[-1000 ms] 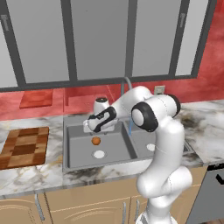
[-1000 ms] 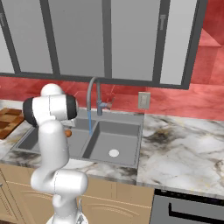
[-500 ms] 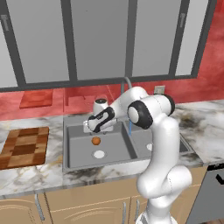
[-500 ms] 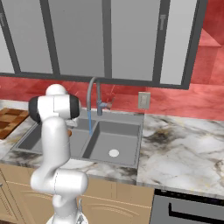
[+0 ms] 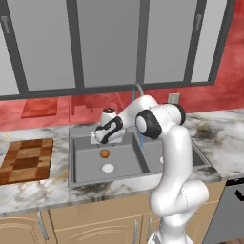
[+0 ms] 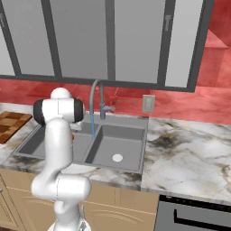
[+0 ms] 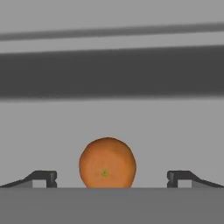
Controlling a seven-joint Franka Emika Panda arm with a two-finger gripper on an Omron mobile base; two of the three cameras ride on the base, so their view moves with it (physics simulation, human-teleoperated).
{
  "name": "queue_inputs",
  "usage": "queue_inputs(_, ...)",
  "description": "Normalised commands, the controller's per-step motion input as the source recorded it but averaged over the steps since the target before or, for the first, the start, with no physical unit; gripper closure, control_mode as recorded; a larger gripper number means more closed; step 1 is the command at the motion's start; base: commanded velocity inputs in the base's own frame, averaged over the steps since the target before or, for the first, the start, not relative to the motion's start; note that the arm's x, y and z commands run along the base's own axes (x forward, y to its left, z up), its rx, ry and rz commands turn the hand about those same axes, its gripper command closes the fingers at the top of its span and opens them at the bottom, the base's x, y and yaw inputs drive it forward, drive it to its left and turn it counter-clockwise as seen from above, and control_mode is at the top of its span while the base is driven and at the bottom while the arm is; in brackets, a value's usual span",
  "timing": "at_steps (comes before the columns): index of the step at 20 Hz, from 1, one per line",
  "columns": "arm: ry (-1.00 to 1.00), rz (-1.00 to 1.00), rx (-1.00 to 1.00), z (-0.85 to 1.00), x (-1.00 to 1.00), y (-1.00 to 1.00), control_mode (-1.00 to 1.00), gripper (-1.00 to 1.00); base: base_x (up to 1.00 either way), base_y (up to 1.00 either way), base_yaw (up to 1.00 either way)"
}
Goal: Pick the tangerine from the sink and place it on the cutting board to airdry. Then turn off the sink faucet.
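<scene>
Cutting board lies on the bench well off to the left of the claw, nothing on it.

Claw over the left basin of the sink, just above the tangerine. Against the left base pictures of the last second, the upper arm has swung left and the claw has come down a little toward the fruit; tangerine itself has not shifted on the basin floor. White drain just beyond it toward the front rim.

Hand view: tangerine centred between the two fingertips, clear gaps on both sides, no contact. Claw spread wide apart, holding nothing.

Judgement: the approach is nearly lined up; a further drop and a close are still needed before any lift toward the board.

Right of the claw, the sink faucet is running, a blue stream falling at the basin divider. Shut-off not yet done.

Writing or brands: none legible anywhere.
</scene>
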Motion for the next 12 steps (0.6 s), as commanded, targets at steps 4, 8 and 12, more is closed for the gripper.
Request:
queue_inputs(4, 0.0, 0.0, 0.0, -0.12, 0.0, 0.0, -1.0, -1.0, 0.0, 0.0, 0.0)
queue_inputs(8, 0.0, 0.0, 0.0, -0.13, 0.0, 0.0, -1.0, -1.0, 0.0, 0.0, 0.0)
queue_inputs(12, 0.0, 0.0, 0.0, -0.12, 0.0, 0.0, -1.0, -1.0, 0.0, 0.0, 0.0)
